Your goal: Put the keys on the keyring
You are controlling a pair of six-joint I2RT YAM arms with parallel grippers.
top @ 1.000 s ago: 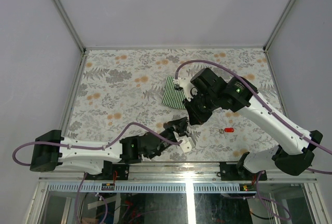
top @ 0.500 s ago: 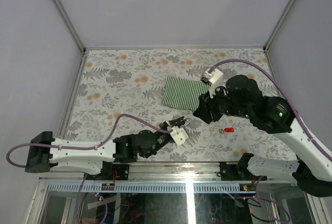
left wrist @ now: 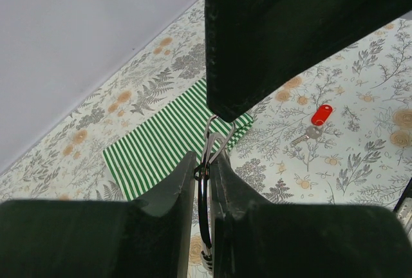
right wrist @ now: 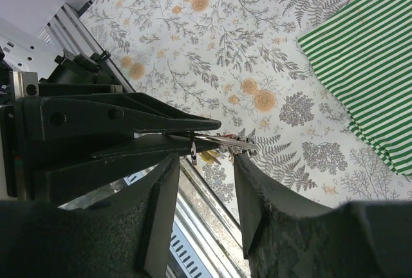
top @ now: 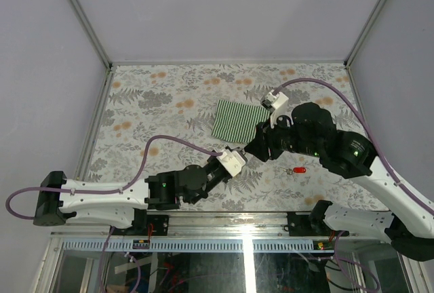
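Note:
My left gripper is shut on the thin silver keyring and holds it edge-on above the table. The ring pokes out past the left fingers, with small tagged keys, one of them yellow, hanging under it. My right gripper is open, its jaws on either side of the ring's free end without touching it. A red-tagged key lies loose on the table to the right. The black-tagged key is out of view.
A green-and-white striped cloth lies flat on the floral tablecloth behind the grippers. The metal rail of the table's near edge runs below the right gripper. Grey walls close off the sides and the back.
My right arm lifted and opened its gripper beside the left gripper. My left gripper lifted with the keyring. The red-tagged key has not moved.

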